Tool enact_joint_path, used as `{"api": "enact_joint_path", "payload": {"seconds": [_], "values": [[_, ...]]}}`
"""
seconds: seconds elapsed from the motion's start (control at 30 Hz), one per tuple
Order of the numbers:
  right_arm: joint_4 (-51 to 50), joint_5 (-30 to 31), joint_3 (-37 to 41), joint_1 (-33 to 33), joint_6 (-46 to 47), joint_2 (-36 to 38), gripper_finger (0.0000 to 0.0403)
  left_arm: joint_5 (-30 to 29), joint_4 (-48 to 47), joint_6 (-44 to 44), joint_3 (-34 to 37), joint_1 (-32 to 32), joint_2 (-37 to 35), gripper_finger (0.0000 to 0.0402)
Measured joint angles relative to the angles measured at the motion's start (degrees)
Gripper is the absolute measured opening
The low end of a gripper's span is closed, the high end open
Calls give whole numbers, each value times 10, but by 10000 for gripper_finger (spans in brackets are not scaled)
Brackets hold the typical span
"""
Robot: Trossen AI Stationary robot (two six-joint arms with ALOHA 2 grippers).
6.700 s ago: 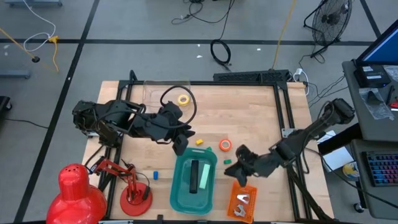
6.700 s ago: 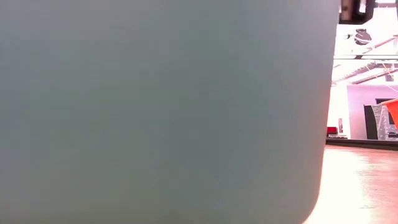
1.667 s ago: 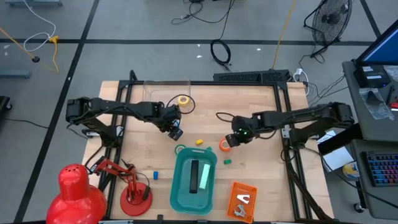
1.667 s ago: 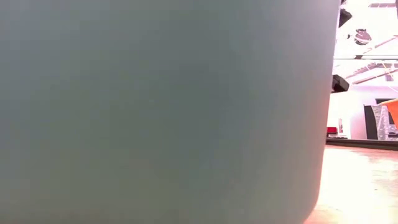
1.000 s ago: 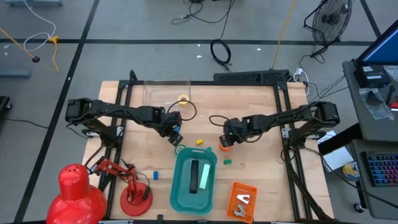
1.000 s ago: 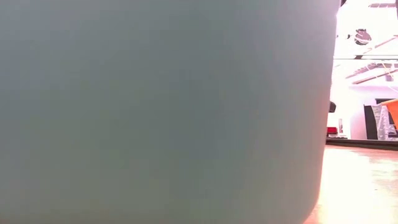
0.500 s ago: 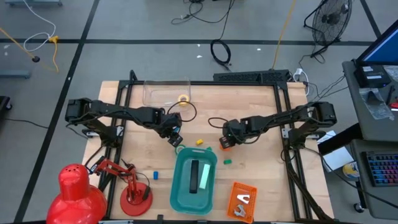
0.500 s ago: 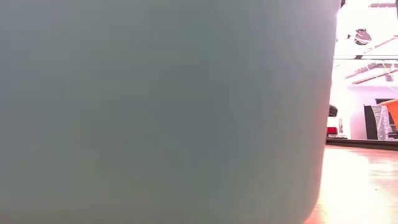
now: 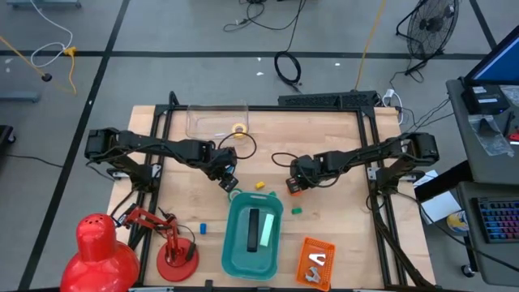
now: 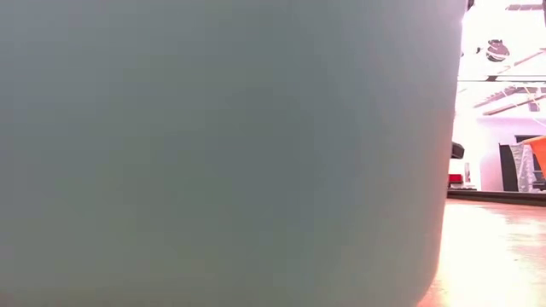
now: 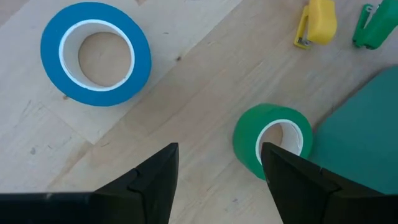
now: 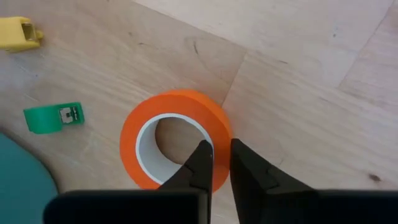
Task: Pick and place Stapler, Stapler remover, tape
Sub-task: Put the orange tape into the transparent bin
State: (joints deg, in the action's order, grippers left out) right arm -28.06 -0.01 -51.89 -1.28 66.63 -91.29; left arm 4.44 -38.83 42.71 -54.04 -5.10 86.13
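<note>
At nine o'clock on the wooden table [image 9: 340,154] the left gripper [image 11: 219,163] hangs low with its pincer released — the green tape [image 11: 272,147] stands just ahead of one finger, against the rim of the teal bin [image 9: 233,243], and the blue tape [image 11: 95,53] lies flat farther out. Toward twelve o'clock a clear box [image 9: 203,122] holds the yellow tape [image 9: 239,129]. The teal bin at six o'clock holds a dark stapler [image 9: 253,229]. Near it lie a small yellow block [image 12: 17,33] and a green block [image 12: 53,118]. At three o'clock the right gripper [image 12: 216,163] is clenched on the wall of the orange tape [image 12: 176,135], one finger inside the ring, one outside; the roll rests on the wood. At five o'clock an orange tray [image 9: 304,261] carries the staple remover [image 9: 318,261].
</note>
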Motion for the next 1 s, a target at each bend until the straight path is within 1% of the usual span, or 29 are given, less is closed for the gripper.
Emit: {"api": "enact_joint_path", "payload": {"seconds": [0.13, 0.27, 0.33, 0.5, 0.63, 0.77, 0.93, 1.0], "values": [[4, 1, -15, 0, -8, 8, 23, 8, -2, -2, 0, 0, 0, 230], [6, 15, -58, -2, -31, 18, 23, 10, -11, -4, 0, 0, -17, 230], [-2, 22, -87, -2, -45, 20, 23, 1, -21, -2, 0, 0, -31, 230], [-21, 45, -153, -2, -75, 20, 23, -17, -52, 0, 1, -8, -90, 230], [-12, 45, -188, -2, -91, 20, 23, -32, -38, 0, 0, -14, -156, 230], [43, 37, -203, -2, -103, 20, 23, -22, 14, -15, 0, -27, -224, 230], [185, -2, -205, -2, -105, 20, 23, 39, 95, -24, 0, -53, -289, 230], [235, -4, -206, -2, -104, 20, 23, 63, 145, -25, 0, -60, -305, 230]]}}
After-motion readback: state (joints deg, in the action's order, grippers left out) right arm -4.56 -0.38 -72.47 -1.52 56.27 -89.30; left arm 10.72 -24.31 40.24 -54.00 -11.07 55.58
